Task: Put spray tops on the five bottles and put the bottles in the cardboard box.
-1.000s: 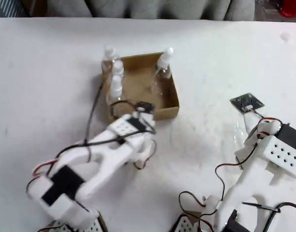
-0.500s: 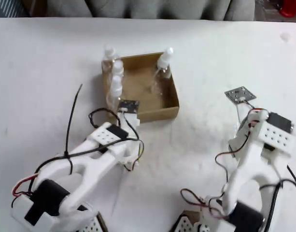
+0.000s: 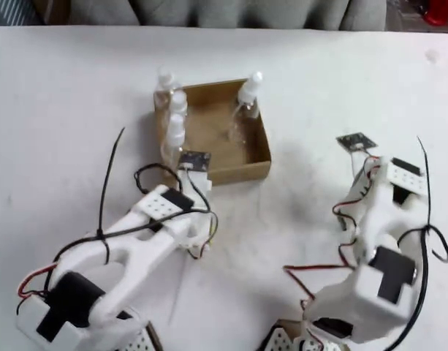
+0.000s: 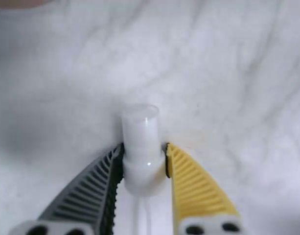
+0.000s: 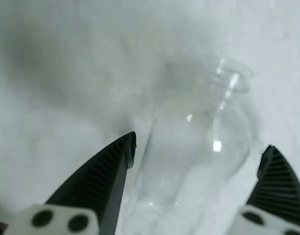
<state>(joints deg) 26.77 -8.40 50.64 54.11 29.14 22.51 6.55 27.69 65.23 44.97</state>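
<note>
White table (image 3: 63,88), left claw (image 4: 144,150) around spray top (image 4: 140,131)

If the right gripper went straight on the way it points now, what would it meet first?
The clear bottle. It sits between the open jaws of the right gripper, directly in its line, with the white table behind it. How much gap is left before contact is unclear.
</note>
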